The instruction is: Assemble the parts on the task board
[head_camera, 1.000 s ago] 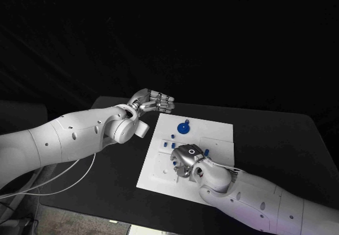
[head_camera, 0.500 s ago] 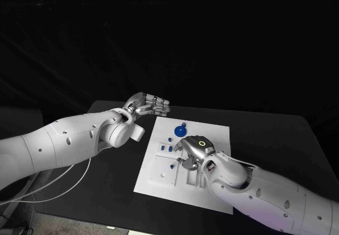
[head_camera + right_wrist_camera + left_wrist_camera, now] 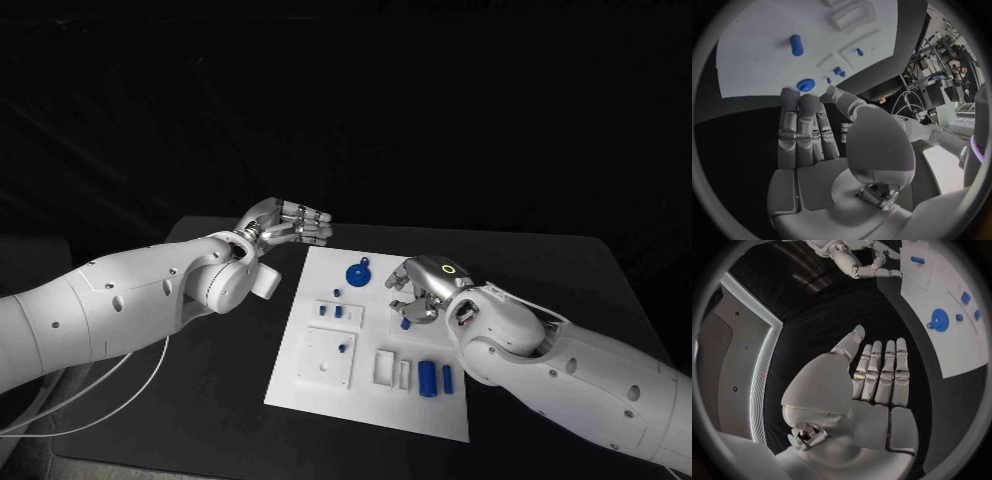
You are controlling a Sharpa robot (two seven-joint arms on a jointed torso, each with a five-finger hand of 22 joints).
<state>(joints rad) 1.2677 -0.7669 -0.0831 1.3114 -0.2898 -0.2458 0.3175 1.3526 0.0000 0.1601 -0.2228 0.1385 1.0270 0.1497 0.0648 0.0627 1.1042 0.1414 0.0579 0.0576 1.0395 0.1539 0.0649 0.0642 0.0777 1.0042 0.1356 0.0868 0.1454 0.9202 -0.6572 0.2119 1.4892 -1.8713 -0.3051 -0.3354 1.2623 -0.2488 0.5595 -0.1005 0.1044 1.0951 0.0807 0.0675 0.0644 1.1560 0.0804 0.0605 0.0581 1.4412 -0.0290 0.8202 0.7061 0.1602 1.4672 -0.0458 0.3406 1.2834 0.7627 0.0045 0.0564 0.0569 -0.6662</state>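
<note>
Right hand (image 3: 415,295) hangs above the board's (image 3: 325,385) far right edge, fingers straight and close together, holding nothing. Left hand (image 3: 289,222) hovers off the board's far left corner, fingers nearly straight, empty as well. Blue parts lie on the board: a disc (image 3: 359,270) near the far edge, two cylinders (image 3: 427,376) toward the near right. If the right hand drops flat here, it may knock the disc aside instead of grasping it.

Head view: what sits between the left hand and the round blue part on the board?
Nothing: just bare black table and the task board corner between the left hand and the round blue part.
</note>
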